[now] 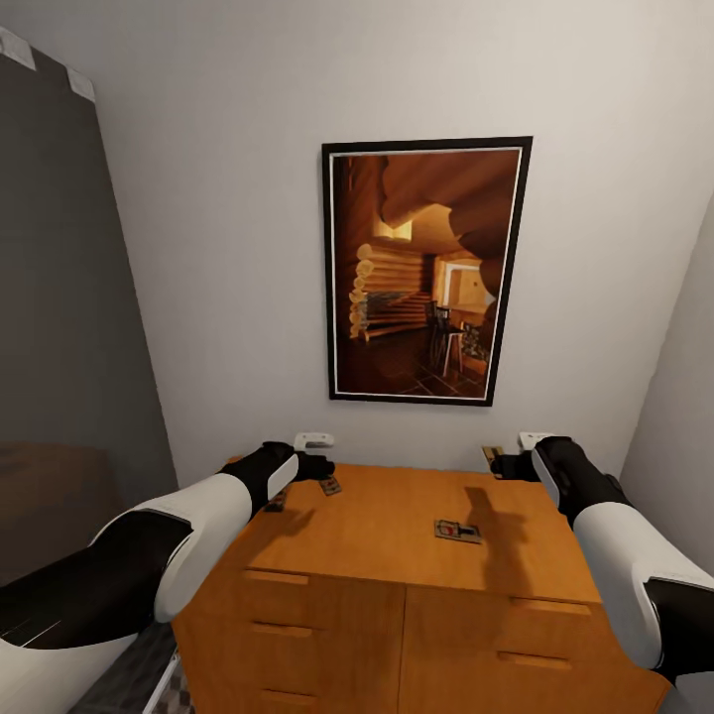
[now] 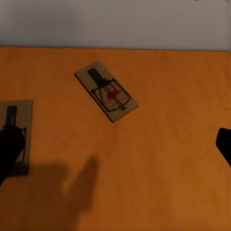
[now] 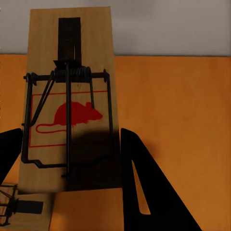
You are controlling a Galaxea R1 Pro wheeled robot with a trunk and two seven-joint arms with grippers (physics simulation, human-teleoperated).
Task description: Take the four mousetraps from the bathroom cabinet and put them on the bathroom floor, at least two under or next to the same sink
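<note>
Step in hand: pick-up phase at the cabinet (image 1: 397,555), none of the traps down on the bathroom floor yet.

Right pincer (image 1: 508,464) is at the back right corner of the cabinet top. In the right wrist view its two dark fingers (image 3: 144,192) stand either side of a mousetrap (image 3: 70,96), which sits close against the camera with its far end raised over the wall line. Judged clamped on it and lifted, though pad contact itself is not clear. A second trap (image 3: 24,209) lies flat below it.

Left pincer (image 1: 319,466) hovers over the back left of the top, jaws apart, nothing between them. One trap (image 2: 106,90) lies ahead of it, another (image 2: 19,130) just under its left finger.

A further trap (image 1: 457,531) lies mid-right on the top.

Next move, as I judge it: left pincer descends onto the nearer trap and closes across its narrow width; the board is thin and flat, so a low approach is needed.
</note>
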